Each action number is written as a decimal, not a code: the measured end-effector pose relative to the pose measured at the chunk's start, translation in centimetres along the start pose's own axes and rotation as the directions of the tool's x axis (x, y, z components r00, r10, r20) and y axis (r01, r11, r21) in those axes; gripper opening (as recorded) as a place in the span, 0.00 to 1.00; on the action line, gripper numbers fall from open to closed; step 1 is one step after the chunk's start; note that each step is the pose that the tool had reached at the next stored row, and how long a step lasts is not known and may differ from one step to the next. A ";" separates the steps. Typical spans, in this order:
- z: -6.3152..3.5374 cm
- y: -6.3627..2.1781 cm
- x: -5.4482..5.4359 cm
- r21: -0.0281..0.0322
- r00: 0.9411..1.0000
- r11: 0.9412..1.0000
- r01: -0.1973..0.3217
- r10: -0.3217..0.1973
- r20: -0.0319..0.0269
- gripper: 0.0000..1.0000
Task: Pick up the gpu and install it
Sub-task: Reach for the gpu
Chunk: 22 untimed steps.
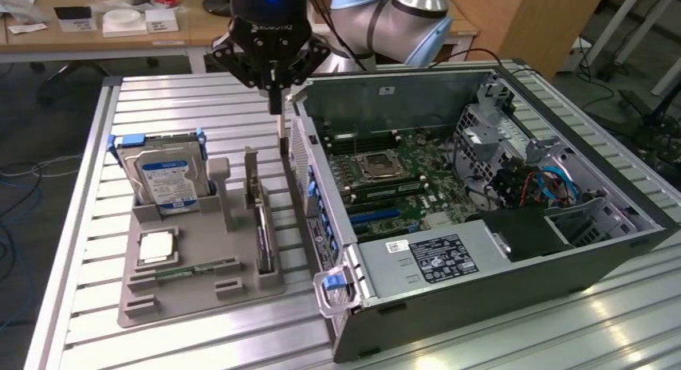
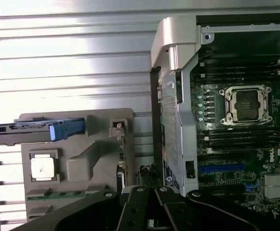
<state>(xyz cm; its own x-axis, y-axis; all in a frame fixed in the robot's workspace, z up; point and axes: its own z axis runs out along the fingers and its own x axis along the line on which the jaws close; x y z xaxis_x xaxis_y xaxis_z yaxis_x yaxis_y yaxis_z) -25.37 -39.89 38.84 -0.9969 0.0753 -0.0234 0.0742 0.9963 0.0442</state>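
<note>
The gpu (image 1: 261, 226) is a thin dark card standing on edge in a slot of the grey tray (image 1: 229, 290), with its pale bracket end toward the back. In the wrist view the gpu (image 2: 121, 166) is seen edge-on in the tray (image 2: 82, 163), at its right side. My gripper (image 1: 274, 105) hangs above the card's bracket end, over the gap between tray and computer case. Its fingers are shut together and I see nothing between them. In the wrist view the gripper (image 2: 148, 192) sits just past the card, by the case's rear wall.
The open computer case (image 1: 596, 250) lies on its side at the exterior view's right, motherboard and CPU socket (image 1: 375, 164) exposed. The tray also holds a hard drive (image 1: 159, 175) in a blue caddy, a CPU (image 1: 158, 246) and a memory stick (image 1: 191, 270).
</note>
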 end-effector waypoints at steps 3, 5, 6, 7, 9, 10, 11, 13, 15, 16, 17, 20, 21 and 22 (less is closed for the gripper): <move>0.06 -0.06 0.8 0.000 1.000 1.000 0.000 0.000 0.000 0.11; 0.10 -0.11 1.3 0.001 1.000 1.000 0.000 0.000 0.000 0.11; 0.12 -0.12 1.5 0.001 1.000 1.000 0.000 0.000 0.000 0.11; 0.13 -0.13 1.7 0.001 1.000 1.000 0.000 0.000 0.000 0.11; 0.14 -0.15 1.9 0.001 1.000 1.000 0.000 0.000 0.000 0.11; 0.14 -0.16 2.0 0.001 1.000 1.000 0.000 0.000 0.000 0.11; 0.14 -0.16 2.1 0.001 1.000 1.000 0.000 0.000 0.000 0.11; 0.14 -0.16 2.1 0.001 1.000 1.000 0.000 0.000 0.000 0.11; 0.14 -0.16 2.1 0.001 1.000 1.000 0.000 0.000 0.000 0.11; 0.14 -0.16 2.1 0.001 1.000 1.000 0.000 0.000 0.000 0.11; 0.14 -0.16 2.1 0.001 1.000 1.000 0.000 0.000 0.000 0.11; 0.14 -0.24 2.1 0.001 1.000 1.000 0.000 0.000 0.000 0.11; 0.13 -0.34 2.1 0.001 1.000 1.000 0.000 0.000 0.000 0.11; 0.13 -0.49 2.2 0.001 1.000 1.000 0.000 0.000 0.000 0.11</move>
<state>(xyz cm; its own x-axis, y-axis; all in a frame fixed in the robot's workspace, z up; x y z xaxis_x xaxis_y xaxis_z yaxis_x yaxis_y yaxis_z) -27.58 -40.20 38.64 -0.9969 0.0753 -0.0234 0.0743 0.9963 0.0435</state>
